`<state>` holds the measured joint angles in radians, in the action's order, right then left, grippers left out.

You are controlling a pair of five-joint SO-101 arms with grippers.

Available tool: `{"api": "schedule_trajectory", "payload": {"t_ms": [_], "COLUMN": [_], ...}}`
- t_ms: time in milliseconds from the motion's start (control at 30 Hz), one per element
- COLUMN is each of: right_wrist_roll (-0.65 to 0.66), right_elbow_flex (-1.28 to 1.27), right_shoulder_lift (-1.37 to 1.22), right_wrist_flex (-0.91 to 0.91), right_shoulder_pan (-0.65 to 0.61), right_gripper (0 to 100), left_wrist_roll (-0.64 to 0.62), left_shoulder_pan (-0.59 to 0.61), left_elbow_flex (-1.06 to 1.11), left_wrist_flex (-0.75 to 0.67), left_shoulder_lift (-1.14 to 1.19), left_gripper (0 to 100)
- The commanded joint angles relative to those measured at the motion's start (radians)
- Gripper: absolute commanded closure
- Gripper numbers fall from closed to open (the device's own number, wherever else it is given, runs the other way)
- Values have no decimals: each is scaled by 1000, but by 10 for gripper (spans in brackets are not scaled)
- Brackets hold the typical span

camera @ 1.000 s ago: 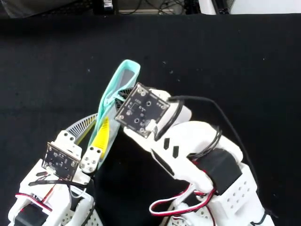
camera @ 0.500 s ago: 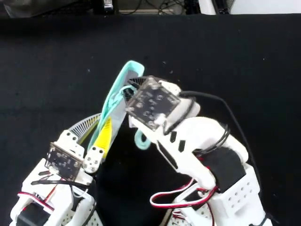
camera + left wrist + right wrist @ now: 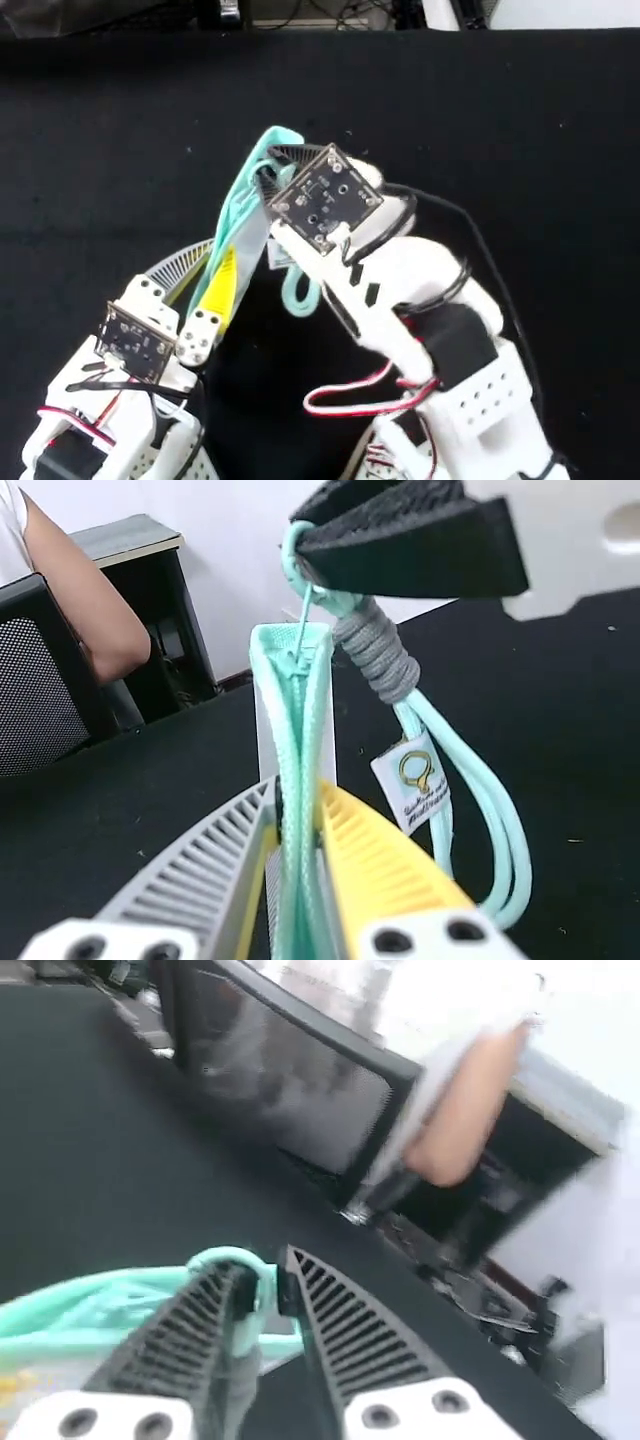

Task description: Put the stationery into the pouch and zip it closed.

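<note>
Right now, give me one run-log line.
left fingers: shut on pouch | right fingers: shut on zip-pull ring at pouch end | zip: looks closed

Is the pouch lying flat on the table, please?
No, the pouch is held on edge, clamped in the left gripper.

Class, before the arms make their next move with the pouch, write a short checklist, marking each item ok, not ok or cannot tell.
1. Left hand clamps the pouch: ok.
2. Right hand grips the zip pull: ok.
3. Zip shut from left hand to slider: ok.
4. Slider fully at the pouch's end: cannot tell.
5. Stationery inside: cannot tell.
6. Strap loop clear of the zip: ok.
</note>
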<state>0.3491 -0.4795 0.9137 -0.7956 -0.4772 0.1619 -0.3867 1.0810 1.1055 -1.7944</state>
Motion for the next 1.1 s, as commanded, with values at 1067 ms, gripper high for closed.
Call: {"api": "schedule_trajectory", "payload": {"t_ms": [1067], "right_wrist_roll": [-69], "right_elbow_flex": [97], "right_shoulder_lift": [-165], "right_wrist_flex": [84], "right_shoulder_pan": [310], "right_gripper": [986], "left_wrist_roll": [-6], "left_shoulder_pan": [-1], "left_elbow_flex": [76], "left_wrist_flex": [-51], "left_shoulder_lift": [3], "left_gripper": [928]}}
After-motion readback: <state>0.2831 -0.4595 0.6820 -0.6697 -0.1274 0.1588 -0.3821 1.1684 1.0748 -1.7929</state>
